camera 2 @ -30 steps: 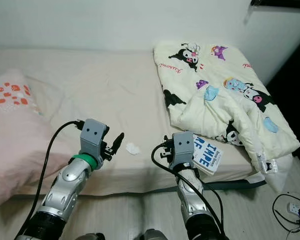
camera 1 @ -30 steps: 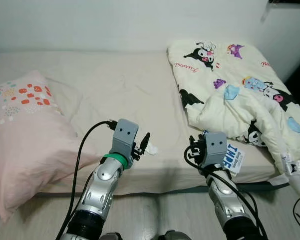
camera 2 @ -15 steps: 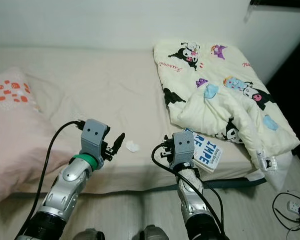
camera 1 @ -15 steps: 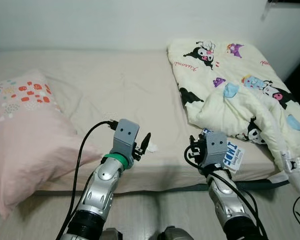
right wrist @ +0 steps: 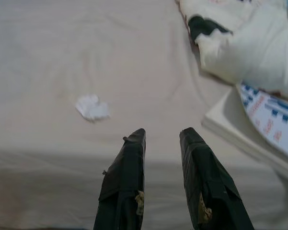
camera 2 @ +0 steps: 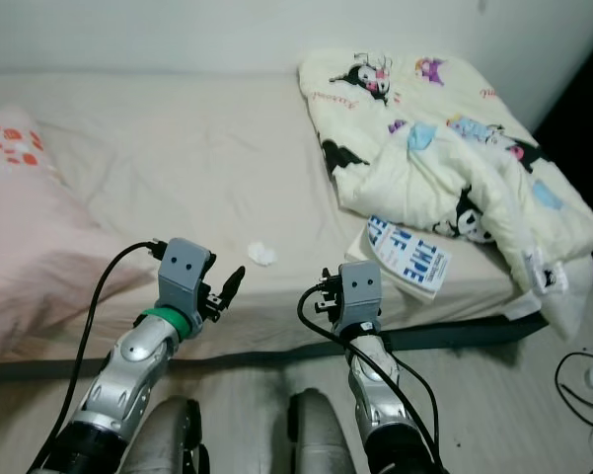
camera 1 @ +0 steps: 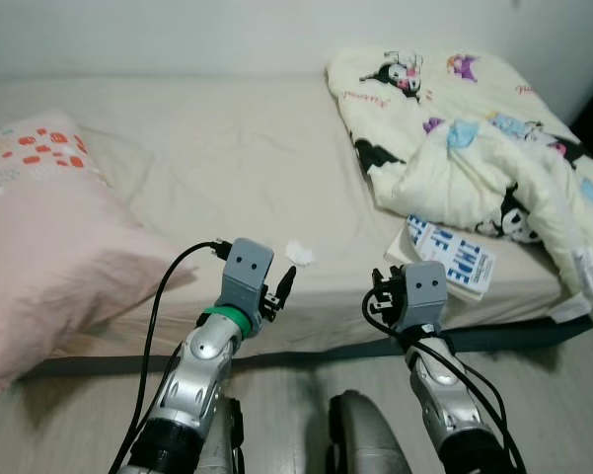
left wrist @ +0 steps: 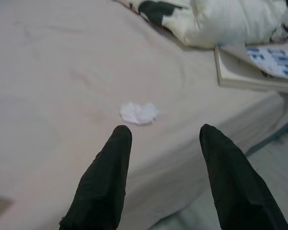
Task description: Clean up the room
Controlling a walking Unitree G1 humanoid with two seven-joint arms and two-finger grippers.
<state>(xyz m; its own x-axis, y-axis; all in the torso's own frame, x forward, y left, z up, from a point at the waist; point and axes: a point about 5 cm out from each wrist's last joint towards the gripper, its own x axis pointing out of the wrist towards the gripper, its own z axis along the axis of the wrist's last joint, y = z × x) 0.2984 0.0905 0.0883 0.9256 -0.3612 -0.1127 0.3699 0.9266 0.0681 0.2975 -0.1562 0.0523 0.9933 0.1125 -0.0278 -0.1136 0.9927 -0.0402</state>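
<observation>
A small crumpled white tissue [camera 1: 299, 253] lies on the beige bed sheet [camera 1: 227, 168], near the front edge. My left gripper [left wrist: 165, 134] is open and empty, held just short of the tissue [left wrist: 139, 112] at the mattress edge. My right gripper [right wrist: 163, 132] is open by a narrow gap with nothing in it, also at the bed's front edge. The tissue [right wrist: 92, 107] lies ahead of it, toward my left arm. A white book with blue letters [camera 1: 454, 255] lies flat by the rumpled cartoon-print comforter [camera 1: 474, 138].
A large pink pillow [camera 1: 49, 247] covers the left end of the bed. The comforter hangs over the right corner. Grey floor [camera 1: 296, 395] runs below the mattress edge, with my legs [camera 1: 360, 444] on it. A cable and socket [camera 2: 592, 380] lie on the floor at far right.
The whole view has pulled back from the bed, so more floor and my legs show. Both grippers now sit at the mattress edge rather than over it. The tissue and book lie where they were.
</observation>
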